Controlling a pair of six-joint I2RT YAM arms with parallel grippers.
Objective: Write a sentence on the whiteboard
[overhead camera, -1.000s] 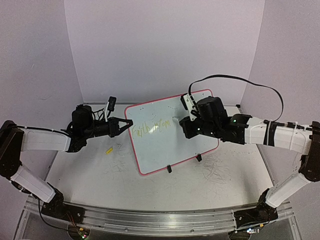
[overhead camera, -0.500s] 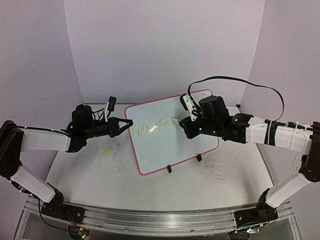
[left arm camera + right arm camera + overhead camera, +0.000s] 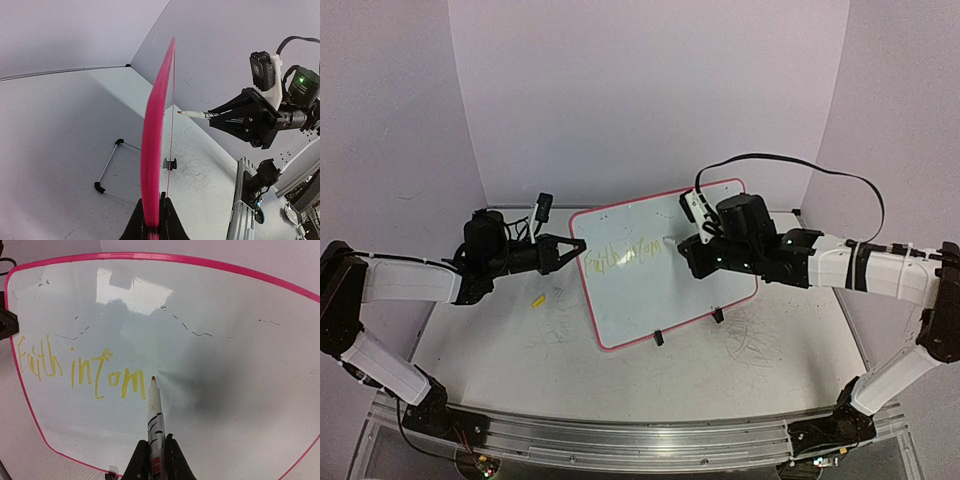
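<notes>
Right gripper [image 3: 155, 452] clamped tight on a marker [image 3: 155, 415], tip just past the last letter of the yellow sentence [image 3: 80, 372] on the whiteboard [image 3: 225, 365], which stands tilted mid table [image 3: 520, 340], left gripper [image 3: 578, 251] pinching its left rim

A flat matte white tabletop [image 3: 500, 370] takes up the floor of the booth. It's marked with thin grey scribble marks [image 3: 552, 328] left of centre and a second grey tangle [image 3: 757, 338] over on the right (the left wrist view catches more of these grey loops [image 3: 192, 172]). A small yellow oblong piece [image 3: 537, 300] lies flat near the left scribbles; it's too small to tell what it is. Plain pale lavender wall panels [image 3: 650, 90] close in the back and both sides. A ribbed silver aluminium rail [image 3: 620, 442] runs along the near edge.
</notes>
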